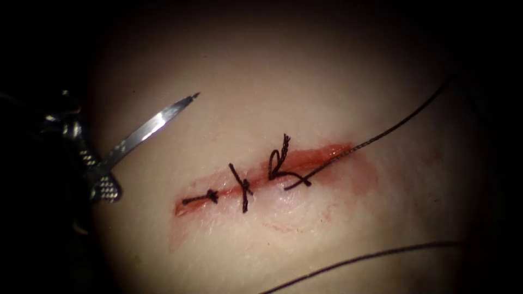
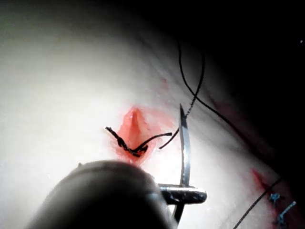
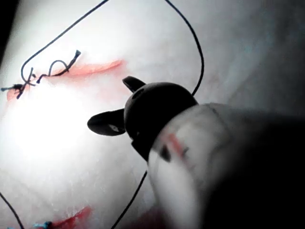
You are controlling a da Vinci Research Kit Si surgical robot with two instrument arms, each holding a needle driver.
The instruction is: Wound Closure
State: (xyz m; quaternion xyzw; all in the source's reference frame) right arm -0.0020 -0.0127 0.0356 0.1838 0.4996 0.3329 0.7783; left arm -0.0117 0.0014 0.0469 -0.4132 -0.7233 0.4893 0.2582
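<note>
The cut (image 1: 321, 157) runs slantwise across the tissue (image 1: 283, 81), wet with red fluid. Three dark stitches cross it, with knots (image 1: 244, 188) and a frayed cut end (image 1: 284, 142). My left tool (image 1: 106, 182) stands left of the cut, shut on the curved needle (image 1: 150, 128) near its tail. The needle is out of the tissue, its tip up and to the right. The left wrist view has the left tool (image 2: 183, 194) clamped across the needle (image 2: 185, 143). My right tool (image 3: 112, 102) hovers over the tissue, open and holding nothing.
Thread (image 1: 381, 135) leaves the rightmost stitch and runs up to the right. Another strand (image 1: 359, 258) crosses the tissue's near edge. A loop of thread (image 3: 193, 43) passes behind the right tool. A second cut with blue stitches (image 2: 281, 210) lies further off.
</note>
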